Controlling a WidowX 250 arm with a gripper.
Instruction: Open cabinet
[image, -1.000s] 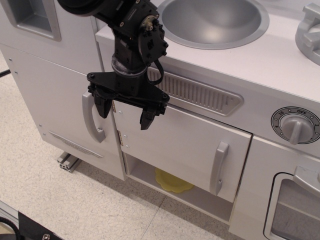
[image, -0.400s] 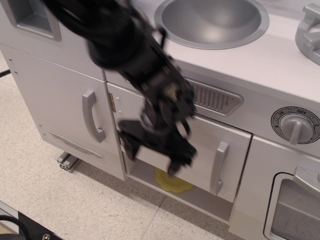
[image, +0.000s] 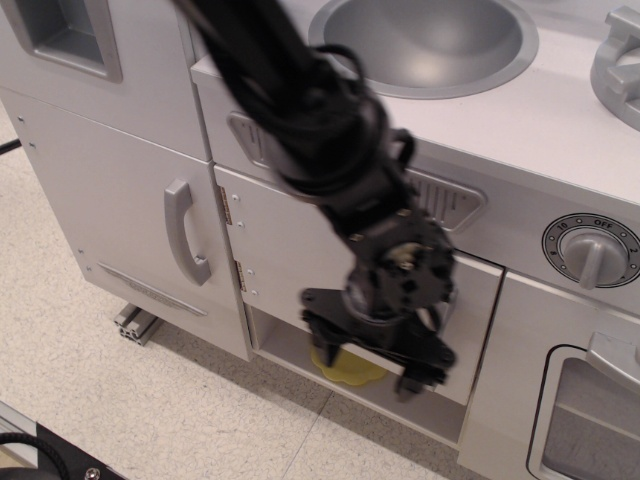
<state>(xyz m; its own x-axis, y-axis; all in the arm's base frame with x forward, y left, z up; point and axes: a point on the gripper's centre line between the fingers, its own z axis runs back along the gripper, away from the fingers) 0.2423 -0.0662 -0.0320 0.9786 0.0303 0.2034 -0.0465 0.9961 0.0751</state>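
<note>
Cabinet (image: 290, 250), below the sink (image: 425, 40) and right of the tall door (image: 110, 210), is partly covered by the blurred arm (image: 320, 140), handle hidden; gripper (image: 375, 365) at the door's lower edge, fingers apart and empty, half hiding a yellow object (image: 350, 372) inside.

The wide white rectangular cabinet door (image: 290, 255) sits in the middle of the toy kitchen front, below the grey slotted vent panel (image: 440, 200) and the round metal sink bowl (image: 425, 40) set in the countertop. The black robot gripper (image: 372, 362) hangs in front of the door's lower right part, above the yellow scalloped plate (image: 345, 372) lying in the compartment beneath. To the left stands the tall narrow white door with its grey loop handle (image: 185, 232). To the right are the round grey timer knob (image: 592, 250) and, lower, the windowed oven door (image: 590, 420).
</note>
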